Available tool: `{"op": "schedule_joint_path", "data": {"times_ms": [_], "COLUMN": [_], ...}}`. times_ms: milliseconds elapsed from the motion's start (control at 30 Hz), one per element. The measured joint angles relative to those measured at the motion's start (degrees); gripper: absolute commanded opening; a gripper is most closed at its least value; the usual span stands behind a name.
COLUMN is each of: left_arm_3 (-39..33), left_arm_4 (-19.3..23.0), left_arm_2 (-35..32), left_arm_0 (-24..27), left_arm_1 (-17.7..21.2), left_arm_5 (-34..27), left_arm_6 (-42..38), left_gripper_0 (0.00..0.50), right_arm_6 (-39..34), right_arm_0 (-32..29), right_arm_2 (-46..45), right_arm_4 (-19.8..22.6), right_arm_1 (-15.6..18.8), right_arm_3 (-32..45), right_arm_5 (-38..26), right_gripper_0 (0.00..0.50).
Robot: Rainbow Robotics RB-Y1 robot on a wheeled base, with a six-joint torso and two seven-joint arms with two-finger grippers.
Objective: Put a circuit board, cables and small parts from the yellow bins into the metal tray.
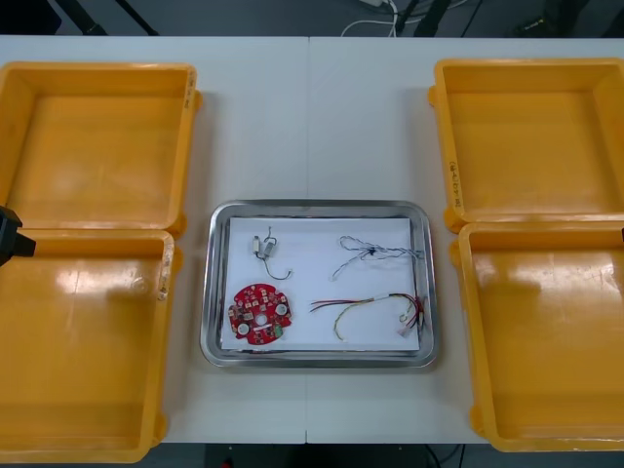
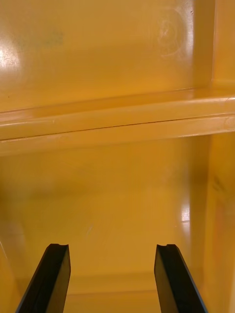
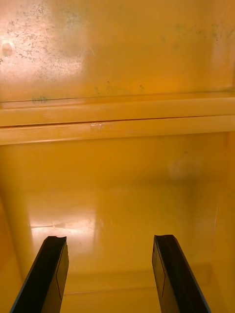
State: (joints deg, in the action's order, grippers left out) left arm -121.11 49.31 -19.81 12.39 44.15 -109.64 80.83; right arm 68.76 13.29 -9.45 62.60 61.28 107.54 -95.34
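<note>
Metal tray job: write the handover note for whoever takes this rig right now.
Left gripper: open, holding nothing, over the bare floor of a left yellow bin.
Right gripper: open, holding nothing, over a right yellow bin.
Metal tray, white inside, holds the red circuit board, small metal parts, twisted blue and white cable and red and yellow cable.
Done: board, cables and parts are in the tray.
Left: all four bins look bare, so probably nothing more to fetch.
</note>
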Motion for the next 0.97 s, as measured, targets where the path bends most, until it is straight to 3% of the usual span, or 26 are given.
{"op": "schedule_joint_path", "data": {"times_ms": [967], "left_arm_3": [0.00], "left_arm_4": [0.00], "left_arm_2": [0.00], "left_arm_0": [0.00], "left_arm_1": [0.00], "left_arm_5": [0.00], "left_arm_6": [0.00], "left_gripper_0": [0.500], "right_arm_6": [0.00], "right_arm_0": [0.00], "right_arm_2": [0.00], "right_arm_4": [0.00], "right_arm_1": [0.00], "right_arm_3": [0.00], "right_arm_5": [0.00], "right_gripper_0": [0.500]}}
